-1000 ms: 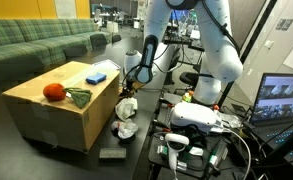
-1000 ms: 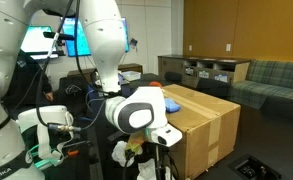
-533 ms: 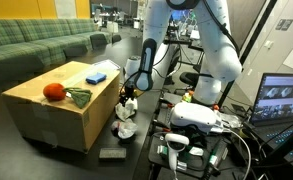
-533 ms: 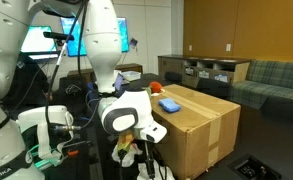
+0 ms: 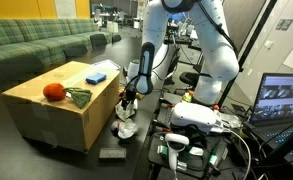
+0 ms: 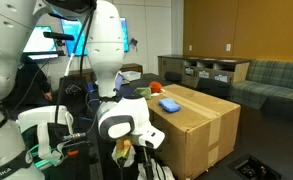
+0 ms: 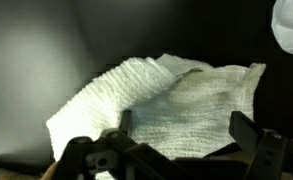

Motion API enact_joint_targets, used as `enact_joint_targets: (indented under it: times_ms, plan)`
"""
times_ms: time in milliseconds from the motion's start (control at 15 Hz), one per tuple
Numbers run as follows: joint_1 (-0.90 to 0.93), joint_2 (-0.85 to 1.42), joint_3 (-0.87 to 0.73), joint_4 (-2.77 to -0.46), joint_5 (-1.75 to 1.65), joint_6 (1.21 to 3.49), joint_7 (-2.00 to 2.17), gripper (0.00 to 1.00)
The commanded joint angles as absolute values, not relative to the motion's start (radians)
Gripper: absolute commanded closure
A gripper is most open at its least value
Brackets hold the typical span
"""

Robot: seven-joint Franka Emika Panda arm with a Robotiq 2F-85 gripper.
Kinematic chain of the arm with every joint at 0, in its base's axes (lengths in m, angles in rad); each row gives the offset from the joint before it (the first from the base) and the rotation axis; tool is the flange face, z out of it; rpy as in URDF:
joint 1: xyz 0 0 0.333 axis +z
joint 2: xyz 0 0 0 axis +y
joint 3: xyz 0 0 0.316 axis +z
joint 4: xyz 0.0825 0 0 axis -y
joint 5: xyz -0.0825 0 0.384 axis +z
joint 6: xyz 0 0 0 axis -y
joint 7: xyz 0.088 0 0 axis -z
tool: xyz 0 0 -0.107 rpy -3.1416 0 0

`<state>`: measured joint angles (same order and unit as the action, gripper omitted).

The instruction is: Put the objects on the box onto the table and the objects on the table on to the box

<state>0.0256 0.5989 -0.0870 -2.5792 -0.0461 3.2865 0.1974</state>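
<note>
A cardboard box (image 5: 46,112) carries a red ball-like object (image 5: 53,92), a green object (image 5: 78,97) and a blue sponge (image 5: 95,77). The box (image 6: 201,122) and sponge (image 6: 169,104) show in both exterior views. A white knitted cloth (image 7: 166,95) lies on the dark table beside the box; it also shows in an exterior view (image 5: 125,108). My gripper (image 7: 181,135) is open, its fingers just above the cloth on either side. In an exterior view the gripper (image 5: 128,97) hangs low by the box's side.
A second crumpled white item (image 5: 126,128) lies below the cloth. A dark flat object (image 5: 112,153) lies near the table's front. A white device (image 5: 201,118) and a laptop (image 5: 286,100) stand nearby. A green sofa (image 5: 36,45) is behind the box.
The arm has moved down and along the box's side, bringing the open gripper down over the white cloth. The objects on the box have not moved.
</note>
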Motion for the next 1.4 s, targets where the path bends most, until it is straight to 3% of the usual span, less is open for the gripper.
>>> enact_joint_targets:
  times_ms: [0,1333]
  plan:
    - [0.04,0.585,-0.114,-2.609,-0.006,3.342,0.127,0.0]
    - [0.067,0.779,-0.131,-2.58,0.038,3.464,0.075,0.0]
